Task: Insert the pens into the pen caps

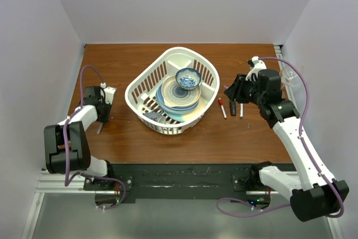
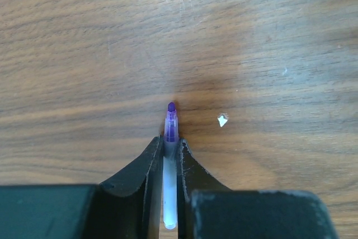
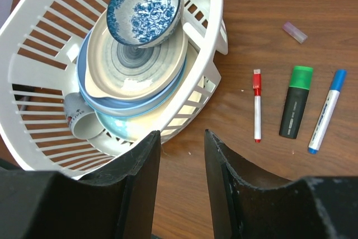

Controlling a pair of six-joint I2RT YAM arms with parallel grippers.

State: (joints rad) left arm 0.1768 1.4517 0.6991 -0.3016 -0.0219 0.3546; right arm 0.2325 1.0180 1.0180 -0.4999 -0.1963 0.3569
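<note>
One brown wooden surface point(image 1: 212, 138) carries everything. At its middle stands a white slatted basket point(image 1: 144, 85), by far the biggest thing on it. Inside the basket a stack of plates point(image 3: 134, 65) leans tilted, a cream one with grey rings on top and blue ones beneath. A blue-and-white patterned bowl point(image 3: 144, 6) rests on the upper edge of the stack. A grey mug point(image 3: 81, 121) lies on its side, tucked under the stack's lower left edge.

The right gripper point(image 3: 180, 138) hangs over the surface near the basket's right-hand wall. Its jaws stand moderately apart, holding and touching nothing.

The left gripper point(image 2: 170, 143) is left of the basket, well apart from the other pens. Its jaws are drawn in narrow, clamped on a purple-tipped pen point(image 2: 170, 166). The white barrel runs between the fingers and the purple tip sticks out past them. Whether the tip touches the wood I cannot tell.

Right of the basket three pens lie side by side, apart from one another. In the middle is a black marker point(image 3: 295, 104) with a green end. On its far side is a blue pen point(image 3: 325, 113), and nearest the basket a thin red pen point(image 3: 257, 107). A pale purple cap point(image 3: 295, 32) lies alone on the wood near the marker's green end. A tiny white fleck point(image 2: 222, 120) sits just beside the held pen's tip.
</note>
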